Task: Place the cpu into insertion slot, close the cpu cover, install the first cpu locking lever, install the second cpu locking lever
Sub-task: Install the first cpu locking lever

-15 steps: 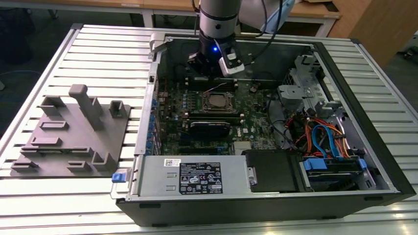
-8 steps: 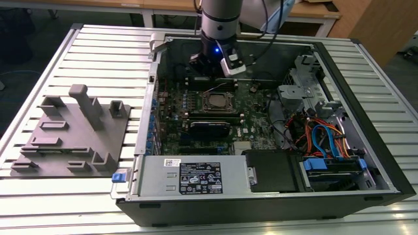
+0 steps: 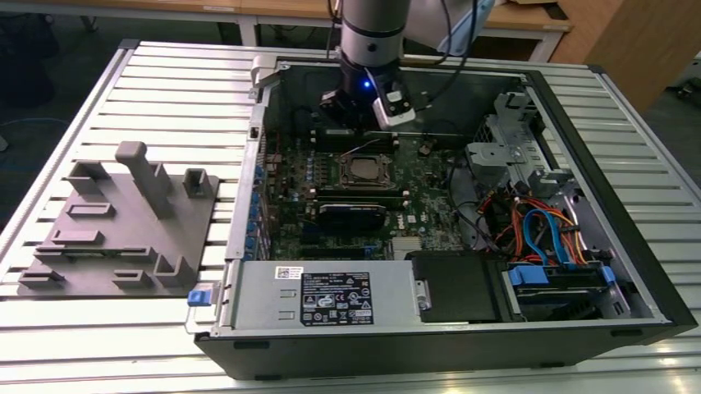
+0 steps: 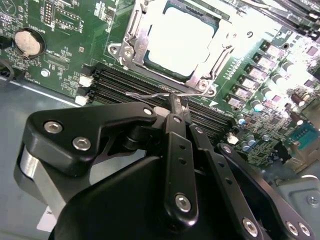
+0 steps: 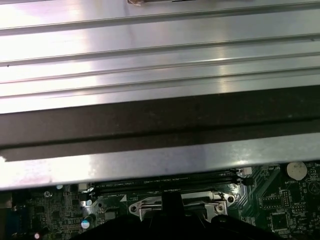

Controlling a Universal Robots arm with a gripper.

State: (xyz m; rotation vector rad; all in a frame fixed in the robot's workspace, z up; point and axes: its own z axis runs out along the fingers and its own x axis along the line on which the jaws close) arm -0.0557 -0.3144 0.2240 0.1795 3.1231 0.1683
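A: What takes up the most room?
B: A slatted metal desk carrying an open computer case. In the exterior view, a grey fixture tray lies on the desk at nine o'clock from the case.

A: And the arm?
B: The arm drops into the case from twelve o'clock, over the green circuit board.

A: How does the end effector stand?
B: In the second wrist view its black fingers are drawn together into one narrow tip. In the exterior view it hangs just beside the insertion slot, on the slot's twelve o'clock side.

A: Where is the cpu?
B: It is seated in the slot. The cpu cover lies flat over it, and the cpu shows bright and silvery through the cover's square window.

A: Anything at the fingertips?
B: A thin wire locking lever stands raised at a slant from the socket's corner, its free end over the dark memory slots. The tip meets that wire. It is not clear whether the tip pinches the wire or only touches it.
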